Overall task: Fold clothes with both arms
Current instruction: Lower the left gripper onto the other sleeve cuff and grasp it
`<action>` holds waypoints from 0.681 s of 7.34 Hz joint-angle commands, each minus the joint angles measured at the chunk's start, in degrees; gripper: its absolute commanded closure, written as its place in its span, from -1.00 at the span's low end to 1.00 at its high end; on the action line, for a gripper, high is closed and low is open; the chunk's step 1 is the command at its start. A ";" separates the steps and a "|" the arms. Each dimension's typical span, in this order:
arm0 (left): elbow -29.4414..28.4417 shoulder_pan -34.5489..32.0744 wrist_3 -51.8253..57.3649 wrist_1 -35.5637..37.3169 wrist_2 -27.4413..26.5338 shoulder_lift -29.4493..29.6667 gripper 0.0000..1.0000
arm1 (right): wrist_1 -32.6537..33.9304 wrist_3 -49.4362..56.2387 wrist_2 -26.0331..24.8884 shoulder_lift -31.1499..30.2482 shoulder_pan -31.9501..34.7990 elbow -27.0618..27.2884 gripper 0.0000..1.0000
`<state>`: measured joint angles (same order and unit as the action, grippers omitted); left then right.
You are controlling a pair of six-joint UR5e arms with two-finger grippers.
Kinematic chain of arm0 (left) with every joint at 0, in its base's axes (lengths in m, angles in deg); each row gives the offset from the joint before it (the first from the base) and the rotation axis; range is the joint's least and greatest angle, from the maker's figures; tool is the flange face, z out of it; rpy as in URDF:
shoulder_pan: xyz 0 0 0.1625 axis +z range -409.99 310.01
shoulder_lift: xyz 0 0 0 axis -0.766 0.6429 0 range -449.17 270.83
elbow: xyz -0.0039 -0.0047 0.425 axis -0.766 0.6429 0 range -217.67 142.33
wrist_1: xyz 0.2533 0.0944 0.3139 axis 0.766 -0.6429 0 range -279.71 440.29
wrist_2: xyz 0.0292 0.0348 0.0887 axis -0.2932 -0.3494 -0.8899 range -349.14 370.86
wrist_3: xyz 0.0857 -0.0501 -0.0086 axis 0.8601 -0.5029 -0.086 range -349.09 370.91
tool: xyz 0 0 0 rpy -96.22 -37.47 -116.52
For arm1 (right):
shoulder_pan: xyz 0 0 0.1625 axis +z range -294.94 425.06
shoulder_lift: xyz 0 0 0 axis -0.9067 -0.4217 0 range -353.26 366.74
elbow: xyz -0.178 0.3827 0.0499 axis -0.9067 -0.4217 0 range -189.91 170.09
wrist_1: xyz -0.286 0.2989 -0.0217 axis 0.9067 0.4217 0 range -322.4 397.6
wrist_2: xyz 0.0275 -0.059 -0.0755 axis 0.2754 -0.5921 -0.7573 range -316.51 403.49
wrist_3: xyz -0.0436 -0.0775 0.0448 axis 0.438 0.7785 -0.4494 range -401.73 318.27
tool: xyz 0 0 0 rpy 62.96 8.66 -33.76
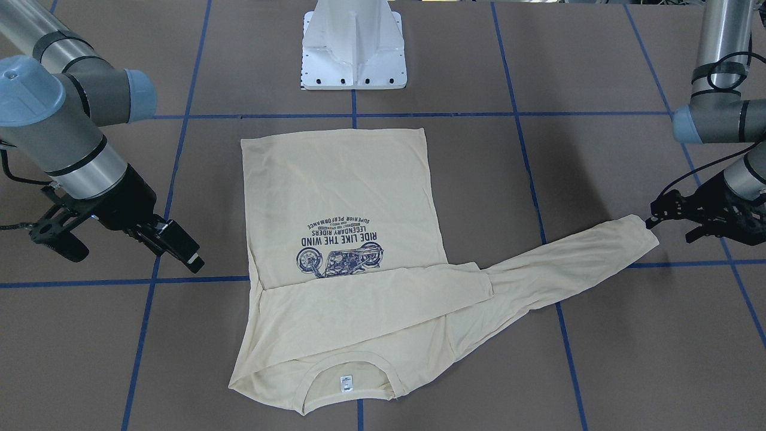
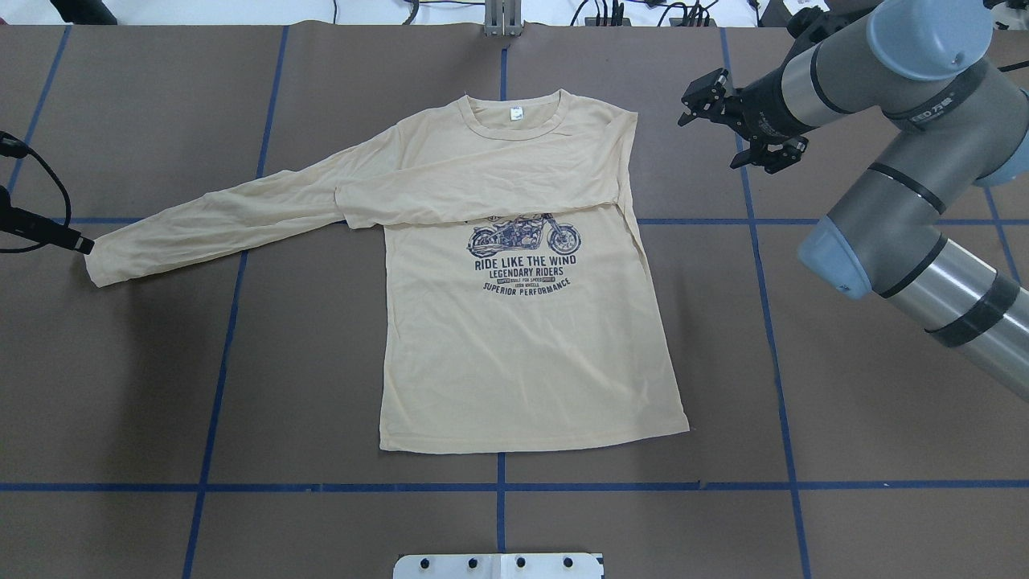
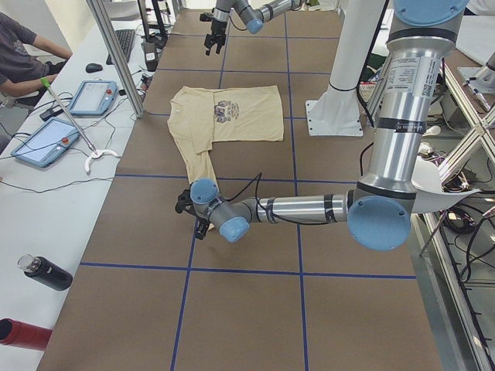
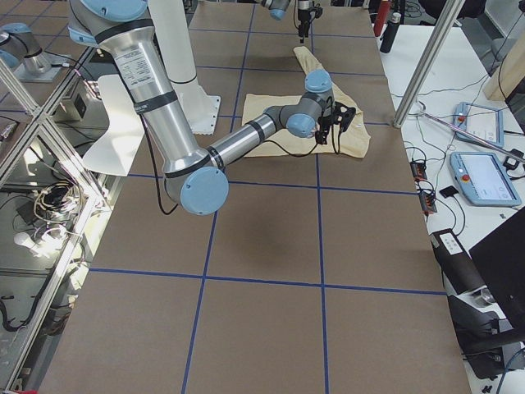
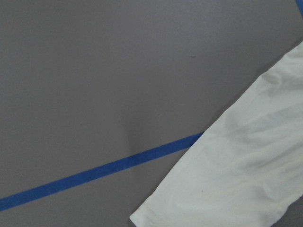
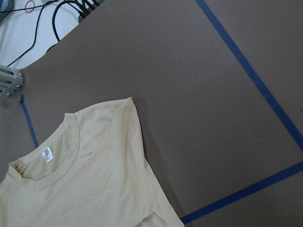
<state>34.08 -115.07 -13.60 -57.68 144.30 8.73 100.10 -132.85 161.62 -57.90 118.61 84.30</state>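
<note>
1. Cuff (image 5: 156, 213) of the outstretched sleeve lies toward the table's (image 2: 844, 386) left end. The left pincer (image 1: 670, 230) has its jaws apart, one tip at the cuff.
2. T-shirt (image 2: 522, 354) lies flat mid-table, graphic up, with the other sleeve (image 2: 482, 197) across the chest.
3. Right pincer (image 2: 707, 145) is wide and empty.
4. Judged step: sleeve folding. The next move calls for a grip on the cuff, then a carry across the chest.

Right arm (image 1: 66, 140) reaches in with its elbow bent. Right gripper (image 1: 131, 256) is tilted downward, jaws spread wide. Left arm (image 3: 298, 209) is stretched far out to its own side, forearm low and near level; left gripper (image 1: 668, 230) has its jaws apparently parted.
</note>
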 commanded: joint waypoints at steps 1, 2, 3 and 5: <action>-3.54 0.39 -0.27 -0.37 0.07 2.11 -0.56 | -0.01 -0.02 0.17 0.04 0.06 0.53 -0.99; -3.46 0.39 -0.36 -0.19 0.25 2.28 -0.18 | -0.01 -0.02 0.26 -0.04 0.06 1.23 -0.99; -3.72 0.39 -0.18 -0.36 0.25 2.29 0.01 | -0.01 -0.02 0.17 -0.05 0.06 1.58 -0.99; -3.37 0.48 -0.36 -0.28 0.25 2.29 0.16 | 0.08 -0.02 -0.09 -0.13 0.06 1.50 -0.99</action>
<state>30.48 -114.65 -13.92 -58.01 144.50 10.99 100.11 -132.83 161.74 -57.97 118.67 85.75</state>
